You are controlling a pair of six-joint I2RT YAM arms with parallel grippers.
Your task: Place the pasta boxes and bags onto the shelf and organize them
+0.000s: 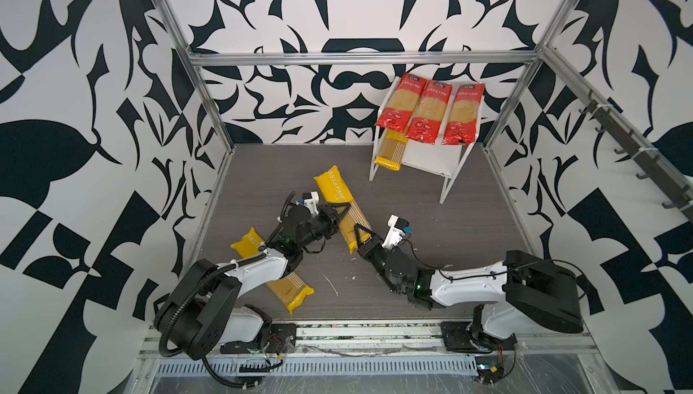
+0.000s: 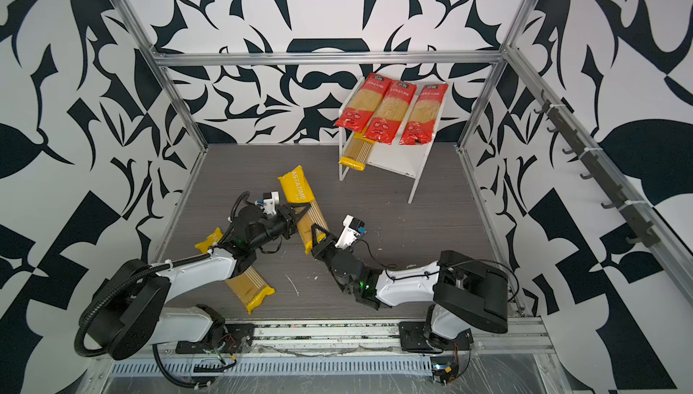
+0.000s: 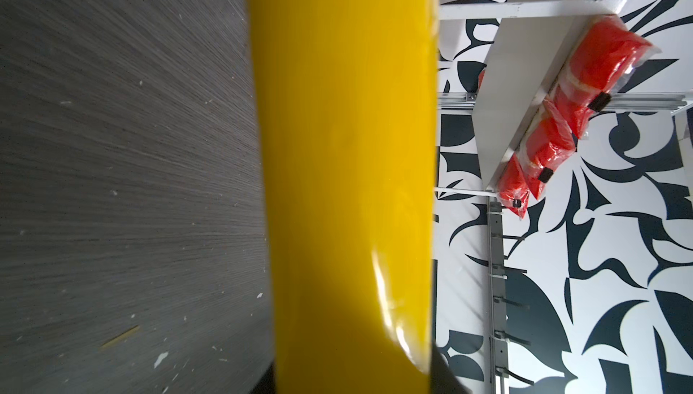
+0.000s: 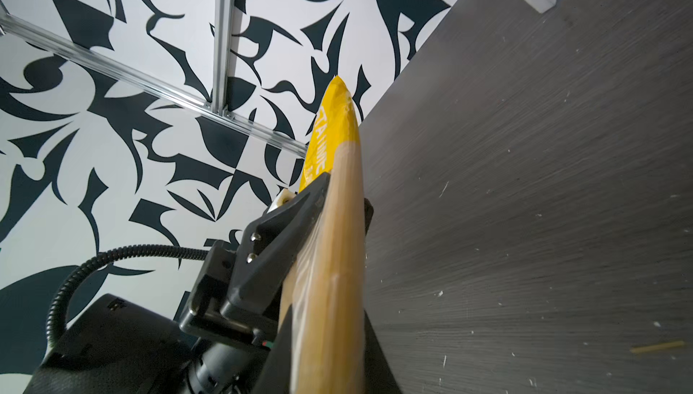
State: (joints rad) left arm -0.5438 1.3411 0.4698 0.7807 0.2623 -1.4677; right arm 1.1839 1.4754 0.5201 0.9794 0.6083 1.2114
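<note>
Mid-table, both grippers have hold of one yellow-ended spaghetti packet (image 1: 333, 186). The left gripper (image 1: 343, 213) is clamped across its clear middle, one finger over the upper face and one beneath. The right gripper (image 1: 360, 231) is pinched on the near end, just beside the left one. The packet's far yellow end points toward the back wall; whether it clears the table (image 1: 412, 261) cannot be told.

A second yellow packet (image 1: 290, 292) lies flat under the left arm (image 1: 258, 268), with an end sticking out on either side, near the table's left edge.

The shelf (image 1: 431, 158) stands at the back right, well apart from both grippers, with bare table between. Three red packets (image 1: 427, 111) fill its top board side by side, their near ends overhanging the front edge. On the lower board one shelved yellow packet (image 1: 392, 148) sits in the left slot, its end past the front lip. The rest of that board shows bare white.
</note>
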